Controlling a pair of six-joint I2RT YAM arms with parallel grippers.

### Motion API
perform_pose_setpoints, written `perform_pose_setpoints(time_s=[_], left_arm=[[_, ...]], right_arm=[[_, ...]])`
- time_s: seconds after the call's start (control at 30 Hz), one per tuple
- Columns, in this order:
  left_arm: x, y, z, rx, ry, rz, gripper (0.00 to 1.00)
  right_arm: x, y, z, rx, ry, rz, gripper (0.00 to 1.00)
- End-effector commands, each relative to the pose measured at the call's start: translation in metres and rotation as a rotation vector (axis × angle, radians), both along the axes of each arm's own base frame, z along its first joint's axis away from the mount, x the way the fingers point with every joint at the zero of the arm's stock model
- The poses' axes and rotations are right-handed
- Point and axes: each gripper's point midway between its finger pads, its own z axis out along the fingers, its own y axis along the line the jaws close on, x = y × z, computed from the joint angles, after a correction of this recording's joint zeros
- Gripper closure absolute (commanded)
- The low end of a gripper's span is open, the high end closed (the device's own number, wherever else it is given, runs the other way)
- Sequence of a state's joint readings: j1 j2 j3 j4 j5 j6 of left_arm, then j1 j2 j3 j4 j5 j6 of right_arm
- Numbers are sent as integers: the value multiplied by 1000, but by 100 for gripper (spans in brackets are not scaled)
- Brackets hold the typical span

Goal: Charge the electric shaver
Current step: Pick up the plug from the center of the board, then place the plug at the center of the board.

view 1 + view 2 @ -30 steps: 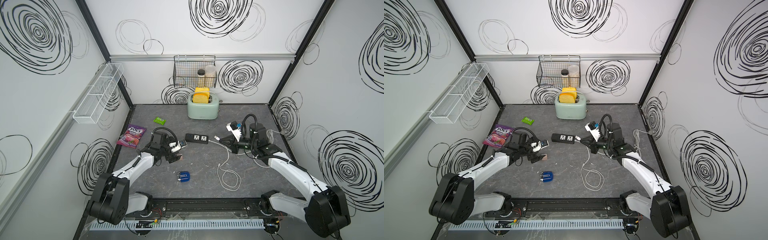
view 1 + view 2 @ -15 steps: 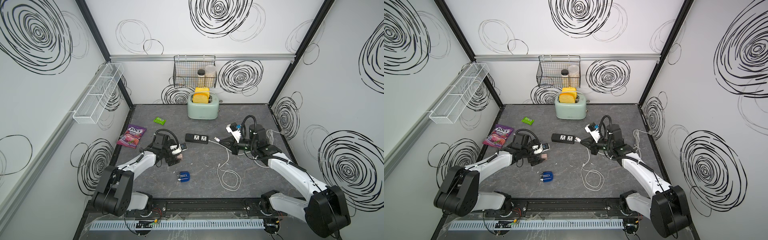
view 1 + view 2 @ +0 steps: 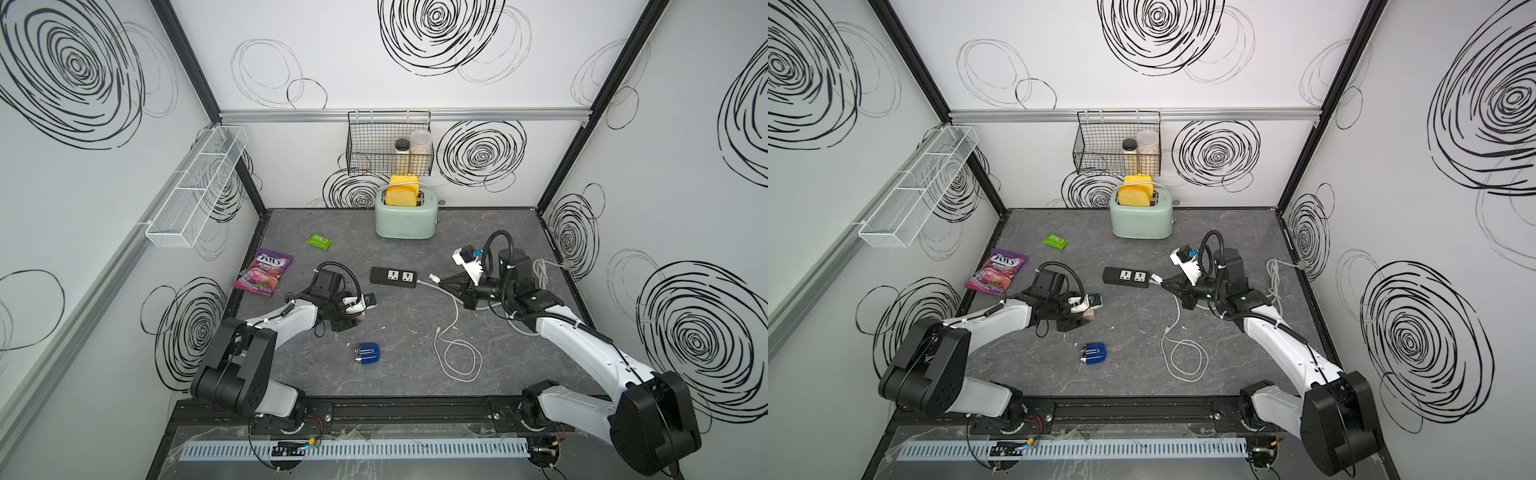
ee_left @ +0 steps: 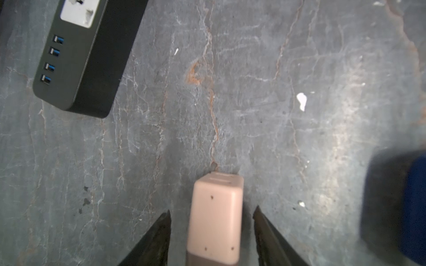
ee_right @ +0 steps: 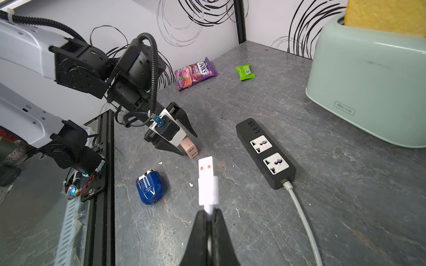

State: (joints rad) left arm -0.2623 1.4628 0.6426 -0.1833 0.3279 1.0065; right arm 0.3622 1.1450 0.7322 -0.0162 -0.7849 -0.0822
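1. The electric shaver (image 3: 368, 353) lies on the tabletop (image 3: 399, 324) toward the front, between the two arms. Neither arm touches it, and it is well apart from the power strip (image 3: 394, 276).
2. The left end effector (image 4: 212, 209) is lowered over the pink cube adapter (image 4: 215, 230) with its jaws spread. The left wrist view shows a gap on each side, so we read the adapter as straddled but not gripped.
3. We judge this straddle is meant to pinch the cube's flat sides and leave its slotted end free.
4. The right end effector (image 5: 210, 215) is pressed together on the white USB cable (image 5: 208, 188), pinching it just behind the plug.
5. The plug sticks out forward, clear of the tabletop, and points roughly toward the adapter. We judge this hold leaves the plug's tip free to push in.
6. The power strip lies face up with both sockets empty.
7. The cable's other end rests loose on the tabletop near the shaver. We judge the shaver itself has not yet been connected.
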Motion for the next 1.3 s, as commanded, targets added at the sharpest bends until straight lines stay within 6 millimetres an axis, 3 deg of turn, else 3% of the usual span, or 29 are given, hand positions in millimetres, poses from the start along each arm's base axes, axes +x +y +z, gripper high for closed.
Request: perform_pose_setpoints(time_s=[0.0,0.27,0.4,0.53,0.7,0.97,1.07,1.27], left_arm=[[-2,-6,1,13,7,-52,49],[0,-15,10,-17,11,-66,80],[11,-27,36,-109,-26,-23,91],[19,-64,80,-291,-24,53,100],[9,-109,92,-359,-4,132,100],[-9,-148,63,-369,124,289,100],[-18,-160,49,-341,142,305,90],[-24,-168,20,-305,160,343,81]], right_arm=[[-2,-3,5,3,-52,0,100],[-5,-9,9,1,-91,-23,100],[-5,-12,12,1,-108,-46,100],[-1,-19,7,-5,-83,-89,100],[3,-27,2,1,-36,-144,100],[6,-42,-2,-32,-41,-228,100],[6,-46,-4,-49,-41,-249,100],[5,-49,-2,-47,-65,-264,100]])
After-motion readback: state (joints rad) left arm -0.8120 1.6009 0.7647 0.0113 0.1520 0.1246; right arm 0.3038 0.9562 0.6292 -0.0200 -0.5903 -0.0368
